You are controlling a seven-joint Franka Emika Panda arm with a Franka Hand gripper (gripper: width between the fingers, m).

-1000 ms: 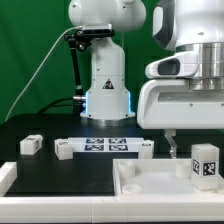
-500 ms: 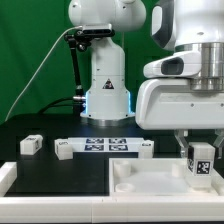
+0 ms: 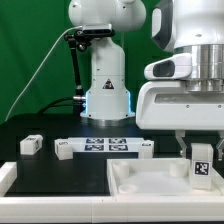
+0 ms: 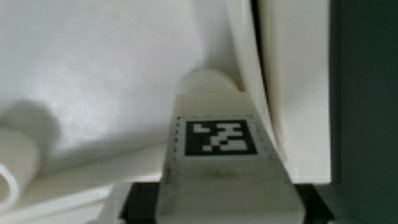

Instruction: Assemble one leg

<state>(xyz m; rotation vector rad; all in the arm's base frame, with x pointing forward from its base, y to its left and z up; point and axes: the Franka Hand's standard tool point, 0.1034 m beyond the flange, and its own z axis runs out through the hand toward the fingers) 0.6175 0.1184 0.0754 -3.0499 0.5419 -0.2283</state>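
Note:
The leg [image 3: 201, 164], a small white block with a black-and-white tag, is upright over the right end of the large white tray-like piece [image 3: 140, 181]. My gripper [image 3: 200, 152] comes down on it from above and is shut on it, one finger on each side. In the wrist view the leg [image 4: 217, 135] fills the middle with its tag facing the camera. My gripper [image 4: 221, 206] clamps it between dark fingers [image 4: 146, 202]. The tray's raised rim [image 4: 249, 60] runs beside the leg. I cannot tell whether the leg rests on the tray.
The marker board [image 3: 105, 146] lies at the middle of the black table. Small white blocks lie at its left end [image 3: 65, 149], at its right end [image 3: 146, 148] and further left [image 3: 30, 145]. The robot base [image 3: 105, 90] stands behind.
My fingers have closed in on the leg from a wider spread. The leg has shifted slightly toward the exterior view's left.

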